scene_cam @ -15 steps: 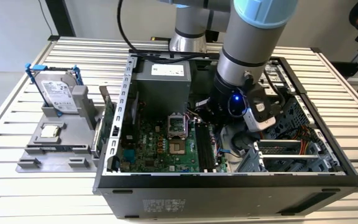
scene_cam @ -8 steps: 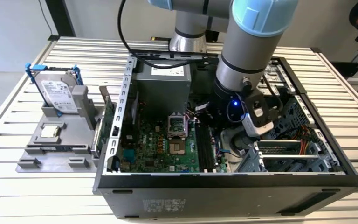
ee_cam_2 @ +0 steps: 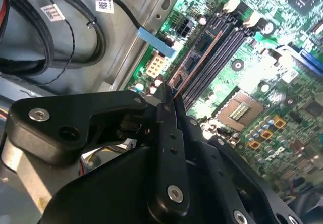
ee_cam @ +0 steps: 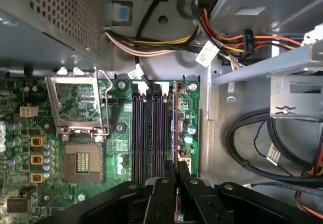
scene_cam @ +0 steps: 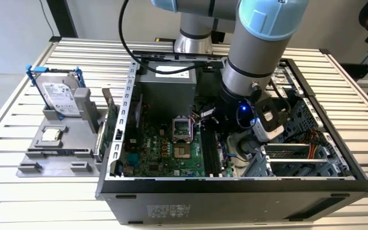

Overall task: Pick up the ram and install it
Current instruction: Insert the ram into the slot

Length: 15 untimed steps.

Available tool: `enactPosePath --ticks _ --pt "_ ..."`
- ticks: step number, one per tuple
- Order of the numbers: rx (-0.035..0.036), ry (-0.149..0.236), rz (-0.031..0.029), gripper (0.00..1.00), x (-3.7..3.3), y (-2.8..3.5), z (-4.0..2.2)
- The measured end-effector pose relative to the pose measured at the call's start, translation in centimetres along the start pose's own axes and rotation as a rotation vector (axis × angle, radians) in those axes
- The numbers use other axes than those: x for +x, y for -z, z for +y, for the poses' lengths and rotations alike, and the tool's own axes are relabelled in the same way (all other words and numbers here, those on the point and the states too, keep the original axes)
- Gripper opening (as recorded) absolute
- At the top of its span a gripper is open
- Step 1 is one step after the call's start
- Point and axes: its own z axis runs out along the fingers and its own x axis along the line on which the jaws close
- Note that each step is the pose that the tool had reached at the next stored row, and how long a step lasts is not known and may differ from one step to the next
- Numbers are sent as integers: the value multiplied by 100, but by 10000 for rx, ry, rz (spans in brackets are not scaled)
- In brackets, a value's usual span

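Note:
The ram (ee_cam: 175, 128) is a thin stick seen edge-on, held between my gripper's (ee_cam: 176, 177) black fingers inside the open computer case (scene_cam: 235, 184). It lines up with the memory slot closest to the motherboard's edge, beside the empty black slots (ee_cam: 146, 133). Whether it sits in the slot or hovers just over it I cannot tell. In the second wrist view the ram (ee_cam_2: 197, 52) runs out from the gripper (ee_cam_2: 170, 100) along the slots (ee_cam_2: 224, 37). In the exterior view the gripper (scene_cam: 235, 128) is low in the case, above the slots (scene_cam: 212, 153).
The processor socket (ee_cam: 81, 158) lies beside the slots, the power supply (scene_cam: 166, 88) behind. Cable bundles (ee_cam: 262, 133) and a metal drive cage (scene_cam: 296, 153) crowd the other side. Outside the case stand a blue-framed hard drive (scene_cam: 59, 96) and a green card (scene_cam: 111, 122).

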Motion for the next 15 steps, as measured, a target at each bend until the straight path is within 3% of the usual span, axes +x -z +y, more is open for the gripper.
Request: enactPosePath --ticks 10,15 --pt "0 111 3 0 28 -1 -43" --pt "3 127 3 0 37 -31 -62"
